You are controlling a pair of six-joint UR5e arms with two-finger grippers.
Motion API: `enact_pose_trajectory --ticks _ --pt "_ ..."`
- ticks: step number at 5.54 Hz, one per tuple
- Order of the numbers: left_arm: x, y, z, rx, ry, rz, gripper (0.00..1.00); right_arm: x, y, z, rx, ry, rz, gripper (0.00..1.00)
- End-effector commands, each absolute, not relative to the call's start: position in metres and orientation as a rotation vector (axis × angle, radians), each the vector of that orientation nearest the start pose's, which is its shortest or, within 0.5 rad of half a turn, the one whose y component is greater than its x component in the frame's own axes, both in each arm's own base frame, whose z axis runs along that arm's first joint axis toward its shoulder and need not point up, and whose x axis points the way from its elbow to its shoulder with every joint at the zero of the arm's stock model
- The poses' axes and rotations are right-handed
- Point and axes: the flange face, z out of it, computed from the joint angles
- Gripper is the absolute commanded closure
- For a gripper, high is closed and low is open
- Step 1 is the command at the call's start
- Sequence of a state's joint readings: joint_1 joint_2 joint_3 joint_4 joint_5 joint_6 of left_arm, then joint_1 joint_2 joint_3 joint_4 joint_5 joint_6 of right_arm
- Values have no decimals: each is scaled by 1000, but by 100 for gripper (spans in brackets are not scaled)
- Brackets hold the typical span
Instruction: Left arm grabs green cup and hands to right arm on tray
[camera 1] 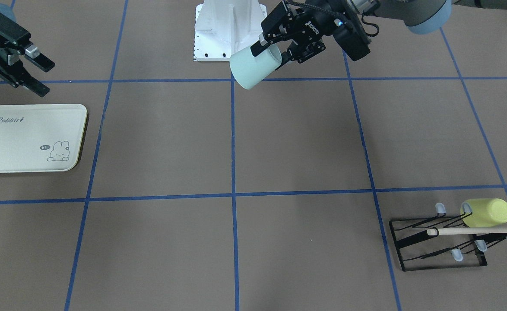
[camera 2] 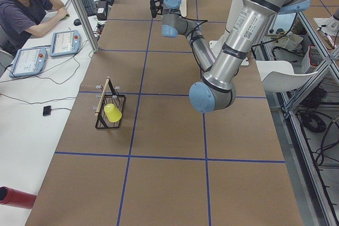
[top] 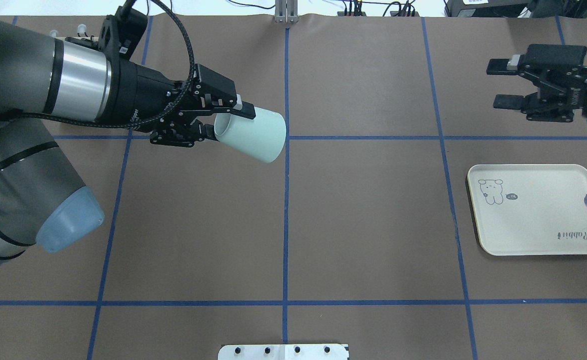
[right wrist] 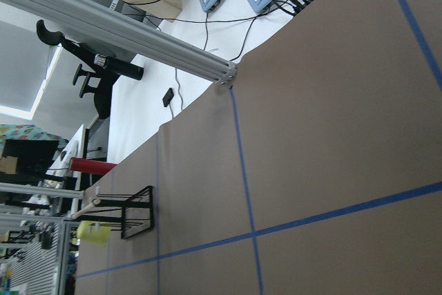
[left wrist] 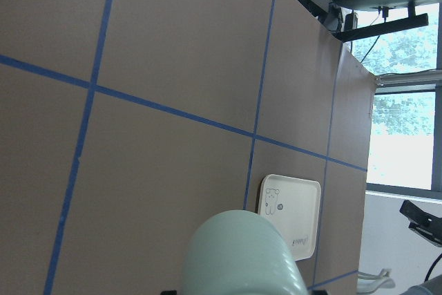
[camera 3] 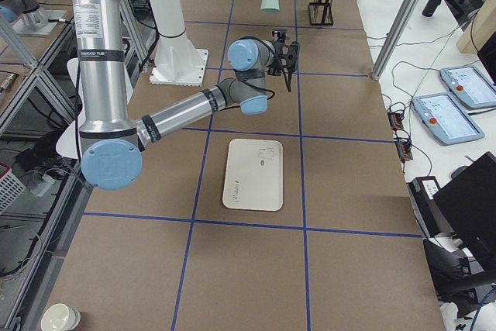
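My left gripper point(top: 221, 120) point(camera 1: 274, 49) is shut on the rim of the green cup point(top: 253, 134) point(camera 1: 253, 67) and holds it on its side in the air over the table's middle line, base pointing toward the right arm. The cup also fills the bottom of the left wrist view point(left wrist: 242, 253). The tray point(top: 538, 209) point(camera 1: 29, 138) lies flat and bare on the robot's right side. My right gripper point(top: 506, 84) point(camera 1: 42, 77) is open and empty, just beyond the tray's far edge, fingers pointing toward the left arm.
A black wire cup rack point(camera 1: 448, 237) with a yellow cup point(camera 1: 486, 212) on it stands at the far left of the table. The robot's white base plate point(camera 1: 227, 30) sits at the near edge. An operator point(camera 2: 24, 9) sits beside the table.
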State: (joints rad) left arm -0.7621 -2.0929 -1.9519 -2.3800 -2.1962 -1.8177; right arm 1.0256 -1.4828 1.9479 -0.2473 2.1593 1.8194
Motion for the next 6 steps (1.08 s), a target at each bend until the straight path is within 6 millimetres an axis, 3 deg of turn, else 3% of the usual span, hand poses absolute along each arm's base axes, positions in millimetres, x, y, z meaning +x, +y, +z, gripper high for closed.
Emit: enact_pose_trajectory --ticks 1,2,3,5,6 --pt "331 -389 107 -137 1831 -193 100 -211 -408 241 160 -1858 307 3" --pt "328 -380 103 -195 1891 -190 100 -230 -395 222 144 -1920 221 2" --pt "329 -380 110 -215 1953 -167 100 -237 -372 222 118 -2052 126 1" --pt "337 -384 136 -287 2083 -124 100 -253 -345 212 119 -2236 91 1" --pt "328 -383 136 -316 2198 -165 100 -253 -337 212 132 -2303 80 1"
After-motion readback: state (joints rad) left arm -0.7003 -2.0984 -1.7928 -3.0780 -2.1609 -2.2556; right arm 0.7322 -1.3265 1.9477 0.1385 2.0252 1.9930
